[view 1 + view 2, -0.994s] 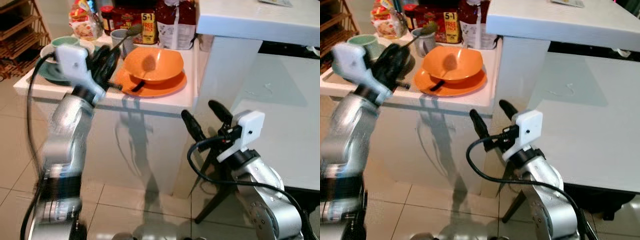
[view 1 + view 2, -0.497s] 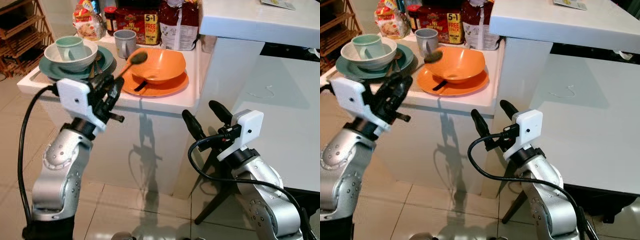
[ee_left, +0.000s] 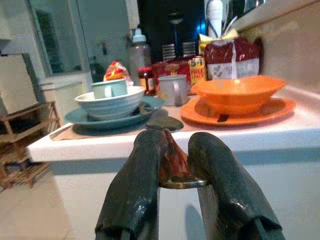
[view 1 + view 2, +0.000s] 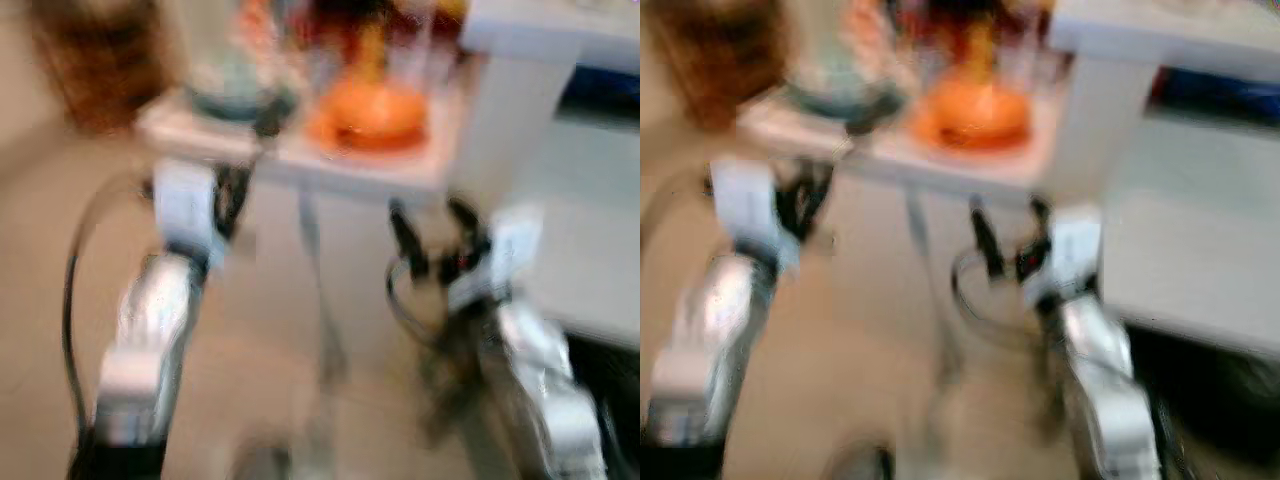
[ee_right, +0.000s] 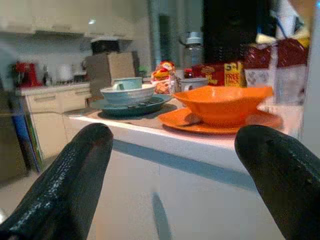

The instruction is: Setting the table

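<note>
Left gripper [image 3: 172, 165] pinches a spoon [image 3: 167, 150] handle — right gripper [image 5: 175, 165] spread wide, holding nothing.

A: Left arm?
B: Silver, bent, forearm raised on the robot's left. The head views are heavily blurred. Left hand [image 3: 172, 165] points forward and up; its two black fingers [image 3: 132, 195] stand close together, clamped on a thin metal handle between the pads. White wrist housing sits just below the fingers.

A: Right arm?
B: Also bent and raised in front of the body, at about the same height. Right hand [image 5: 175, 175] has its fingers [image 5: 65, 180] spread wide apart, nothing between them. White wrist housing and a black cable loop are visible beside it.
</note>
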Motion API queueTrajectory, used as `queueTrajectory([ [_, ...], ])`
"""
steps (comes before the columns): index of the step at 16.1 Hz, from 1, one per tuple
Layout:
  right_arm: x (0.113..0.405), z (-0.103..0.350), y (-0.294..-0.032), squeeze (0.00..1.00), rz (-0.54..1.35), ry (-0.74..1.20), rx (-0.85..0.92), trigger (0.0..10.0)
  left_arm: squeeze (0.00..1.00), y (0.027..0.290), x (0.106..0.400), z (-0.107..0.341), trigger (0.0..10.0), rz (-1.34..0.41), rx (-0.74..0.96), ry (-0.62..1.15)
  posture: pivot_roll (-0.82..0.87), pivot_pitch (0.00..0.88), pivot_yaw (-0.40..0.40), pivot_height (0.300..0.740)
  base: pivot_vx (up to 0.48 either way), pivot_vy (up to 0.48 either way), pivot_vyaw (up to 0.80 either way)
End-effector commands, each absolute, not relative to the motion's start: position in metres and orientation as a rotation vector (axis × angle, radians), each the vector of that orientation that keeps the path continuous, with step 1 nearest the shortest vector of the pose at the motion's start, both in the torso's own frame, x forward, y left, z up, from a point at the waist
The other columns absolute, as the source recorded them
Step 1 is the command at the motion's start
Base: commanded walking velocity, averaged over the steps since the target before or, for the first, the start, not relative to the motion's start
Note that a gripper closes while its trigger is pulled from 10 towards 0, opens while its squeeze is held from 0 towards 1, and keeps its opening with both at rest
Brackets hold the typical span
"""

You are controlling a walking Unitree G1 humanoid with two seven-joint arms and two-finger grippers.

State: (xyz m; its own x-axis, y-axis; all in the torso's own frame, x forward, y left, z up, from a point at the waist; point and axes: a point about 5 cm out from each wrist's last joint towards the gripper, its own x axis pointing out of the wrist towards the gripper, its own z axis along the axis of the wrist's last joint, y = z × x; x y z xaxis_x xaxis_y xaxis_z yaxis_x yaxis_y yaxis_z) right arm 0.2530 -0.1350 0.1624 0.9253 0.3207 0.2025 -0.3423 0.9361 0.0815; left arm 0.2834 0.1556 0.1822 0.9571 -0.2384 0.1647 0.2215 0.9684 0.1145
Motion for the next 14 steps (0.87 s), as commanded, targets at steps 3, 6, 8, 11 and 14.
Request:
queueTrajectory([
  [3, 0.258, 0.164, -0.144, 0.0, 0.269, -0.203, 0.111, 10.0, 0.0, 0.14, 0.292, 0.191, 10.0, -0.25, 0.136, -0.203, 0.09, 0.0, 0.003, 0.74, 0.0, 0.0, 0.0],
  [6, 0.263, 0.162, -0.148, 0.0, 0.21, -0.2, 0.111, 10.0, 0.0, 0.134, 0.293, 0.187, 10.0, -0.262, 0.153, -0.189, 0.1, 0.0, 0.004, 0.74, 0.0, -0.379, 0.0],
  [8, 0.265, 0.166, -0.15, 0.0, 0.177, -0.22, 0.084, 10.0, 0.0, 0.132, 0.296, 0.187, 10.0, -0.263, 0.164, -0.191, 0.09, 0.0, 0.006, 0.74, 0.0, -0.461, 0.0],
  [11, 0.269, 0.172, -0.158, 0.0, 0.106, -0.245, 0.073, 10.0, 0.0, 0.13, 0.299, 0.19, 10.0, -0.245, 0.17, -0.2, 0.09, 0.0, 0.001, 0.74, 0.0, -0.48, 0.0],
  [14, 0.273, 0.176, -0.162, 0.0, 0.063, -0.259, 0.043, 10.0, 0.0, 0.13, 0.299, 0.19, 10.0, -0.229, 0.173, -0.199, 0.1, 0.0, -0.006, 0.74, 0.0, -0.48, 0.0],
])
